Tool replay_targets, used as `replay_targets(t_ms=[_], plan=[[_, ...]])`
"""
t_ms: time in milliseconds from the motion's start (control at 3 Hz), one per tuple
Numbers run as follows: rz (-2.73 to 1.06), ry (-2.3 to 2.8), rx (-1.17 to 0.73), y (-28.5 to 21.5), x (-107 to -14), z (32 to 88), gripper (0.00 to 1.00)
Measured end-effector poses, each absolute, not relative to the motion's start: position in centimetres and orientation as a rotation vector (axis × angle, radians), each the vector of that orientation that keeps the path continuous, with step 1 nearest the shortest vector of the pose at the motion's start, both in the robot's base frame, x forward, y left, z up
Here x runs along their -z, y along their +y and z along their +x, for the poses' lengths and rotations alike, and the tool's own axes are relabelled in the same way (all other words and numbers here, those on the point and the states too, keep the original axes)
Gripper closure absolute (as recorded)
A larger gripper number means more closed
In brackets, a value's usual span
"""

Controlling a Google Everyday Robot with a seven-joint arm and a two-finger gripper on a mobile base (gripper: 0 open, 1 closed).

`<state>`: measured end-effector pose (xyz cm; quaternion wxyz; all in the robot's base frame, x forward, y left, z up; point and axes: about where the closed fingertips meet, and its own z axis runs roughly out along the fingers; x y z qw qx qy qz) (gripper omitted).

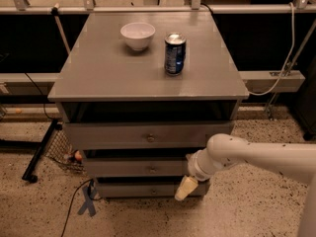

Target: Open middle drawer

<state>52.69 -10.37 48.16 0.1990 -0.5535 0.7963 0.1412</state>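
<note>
The grey cabinet has three drawers. The middle drawer [133,168] is a shallow grey front with a small round knob [152,170] at its centre, below the taller top drawer [143,136] and above the lowest drawer [143,189]. My white arm comes in from the right. My gripper [183,187] hangs down at the cabinet's front right, a cream fingertip showing in front of the lowest drawer, right of the middle drawer's knob.
On the cabinet top [108,73] stand a white bowl [138,35] and a blue soda can [175,53]. A wire basket [61,149] and a black stand leg [39,152] sit left of the cabinet. A blue tape cross [87,204] marks the speckled floor.
</note>
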Motion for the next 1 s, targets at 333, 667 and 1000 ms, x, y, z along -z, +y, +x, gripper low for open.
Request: replay_targets(t_ms=[333,667,1000], plan=[[-1.619,2.205,-0.401,-9.9,-46.4,54.1,0.00],[-1.622,2.203,-0.400,-9.9,-46.3,54.1,0.00],[-1.635,2.207,-0.352,-10.3,-44.5,54.7,0.00]])
